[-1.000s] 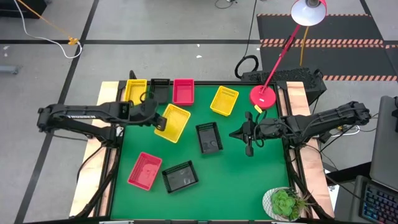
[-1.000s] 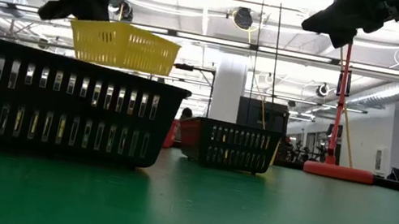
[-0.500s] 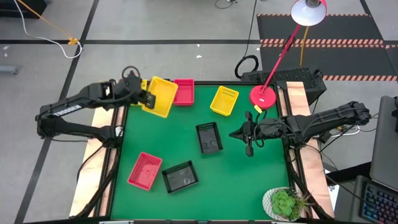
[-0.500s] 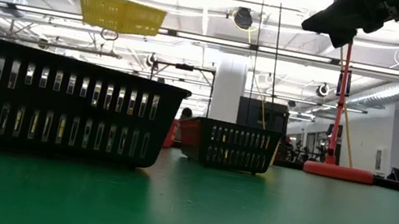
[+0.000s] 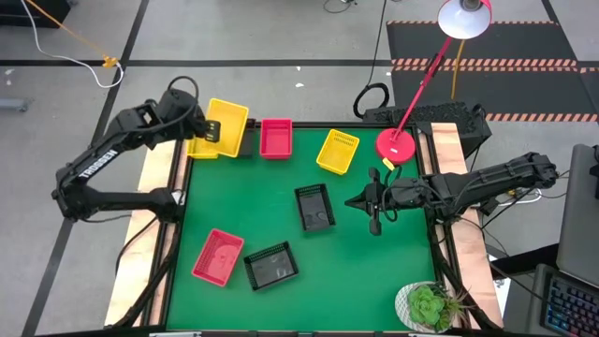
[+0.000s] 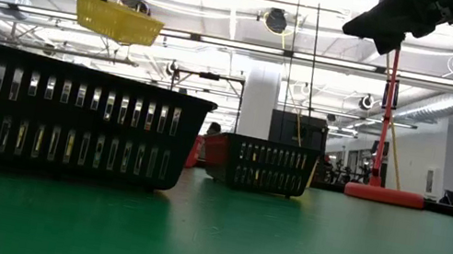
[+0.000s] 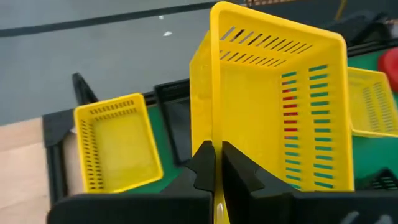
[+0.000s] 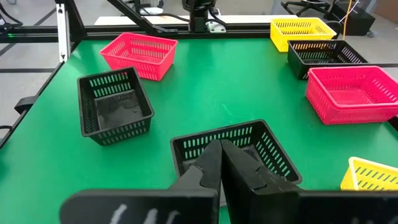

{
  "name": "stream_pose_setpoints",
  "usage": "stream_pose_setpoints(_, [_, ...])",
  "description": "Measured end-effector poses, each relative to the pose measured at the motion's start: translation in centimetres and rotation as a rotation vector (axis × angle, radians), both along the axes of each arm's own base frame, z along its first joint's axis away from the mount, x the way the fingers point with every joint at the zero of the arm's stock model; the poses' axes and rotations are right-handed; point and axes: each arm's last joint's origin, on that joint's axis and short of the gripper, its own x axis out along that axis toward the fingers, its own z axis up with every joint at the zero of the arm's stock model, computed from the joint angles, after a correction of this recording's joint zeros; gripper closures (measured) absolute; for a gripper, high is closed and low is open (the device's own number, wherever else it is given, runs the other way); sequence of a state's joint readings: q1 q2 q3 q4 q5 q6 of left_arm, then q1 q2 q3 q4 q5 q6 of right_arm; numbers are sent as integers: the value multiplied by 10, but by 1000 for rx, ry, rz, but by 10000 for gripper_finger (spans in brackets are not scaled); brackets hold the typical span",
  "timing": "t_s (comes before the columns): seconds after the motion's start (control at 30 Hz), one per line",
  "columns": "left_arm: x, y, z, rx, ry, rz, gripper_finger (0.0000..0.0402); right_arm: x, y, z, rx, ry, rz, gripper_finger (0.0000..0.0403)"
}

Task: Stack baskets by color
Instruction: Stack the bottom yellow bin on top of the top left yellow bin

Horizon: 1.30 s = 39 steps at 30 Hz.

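My left gripper [image 5: 213,134] is shut on a yellow basket [image 5: 229,125] held high over the table's far left corner, above another yellow basket [image 7: 115,143] and a black one [image 7: 177,118] standing there. A pink basket [image 5: 275,137] sits beside them, and a third yellow basket [image 5: 338,151] lies farther right. One black basket [image 5: 315,206] rests mid-table. A pink basket [image 5: 218,256] and a black one [image 5: 271,265] stand near the front. My right gripper [image 5: 374,213] hovers shut at the right, above the table, touching nothing. My left gripper pinches one side wall of the yellow basket [image 7: 212,127] between its two fingers, one finger inside the basket and one outside. The fingers slant downward from the table's left. The basket hangs tilted, lifted clear of the table and of the baskets below.
A round red lamp base [image 5: 397,145] stands at the far right, its stem leaning off beyond the far edge. A potted plant [image 5: 429,304] sits at the near right corner. Wooden strips [image 5: 154,201] border the green mat on both sides.
My left gripper has swung up and toward the table's far left corner, still shut on the yellow basket. The basket has gone from over the left middle of the mat to above the yellow basket at that corner, tipping as it rose.
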State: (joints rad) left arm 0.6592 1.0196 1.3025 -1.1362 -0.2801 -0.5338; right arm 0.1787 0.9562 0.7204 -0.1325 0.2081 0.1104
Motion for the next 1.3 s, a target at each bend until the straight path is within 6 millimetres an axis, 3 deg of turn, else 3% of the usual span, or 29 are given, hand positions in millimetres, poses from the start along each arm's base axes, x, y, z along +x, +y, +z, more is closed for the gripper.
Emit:
stream_pose_setpoints(0.63, [-33,30,-8,8,137,134,390,0,0,0,0,2,0,403])
stream_pose_setpoints(1.0, [-25,36,-51,-63,153,254,392,0,0,-1,-2,7,0,403])
stream_pose_setpoints(1.3, [-20,38,-89,15,226,422,394,-1,0,-2,-19,17,8,403])
